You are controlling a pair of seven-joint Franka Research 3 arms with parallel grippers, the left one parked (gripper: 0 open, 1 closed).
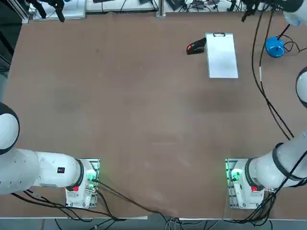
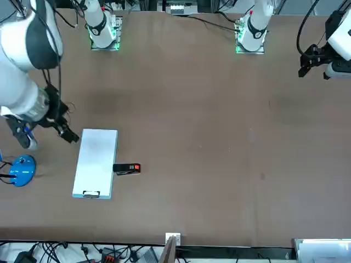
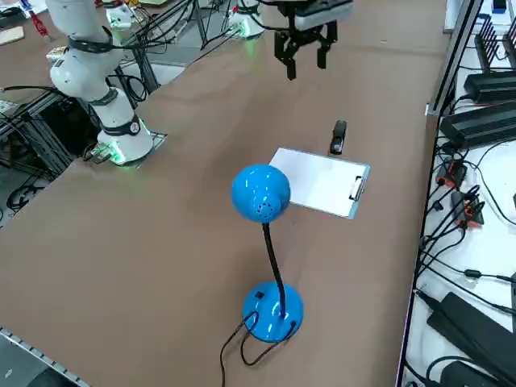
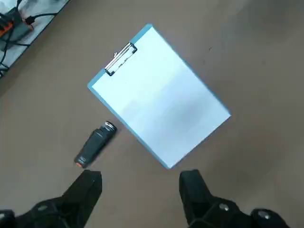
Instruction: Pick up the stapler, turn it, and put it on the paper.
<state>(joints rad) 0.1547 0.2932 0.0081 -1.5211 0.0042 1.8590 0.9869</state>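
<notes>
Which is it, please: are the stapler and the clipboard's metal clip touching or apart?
Apart: the right wrist view shows bare table and board between the stapler and the clip.

The lettering on the stapler (image 4: 96,145) is too small for me to read. Over the table's far right, the right gripper (image 4: 141,176) is partly cut off overhead, and its arm (image 1: 285,160) leaves that view's right edge.

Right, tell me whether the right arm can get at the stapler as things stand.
Probably yes: the right tool is open and holds nothing, and nothing covers the stapler. It lies beside the clipboard, though, so that edge may crowd one finger.
</notes>
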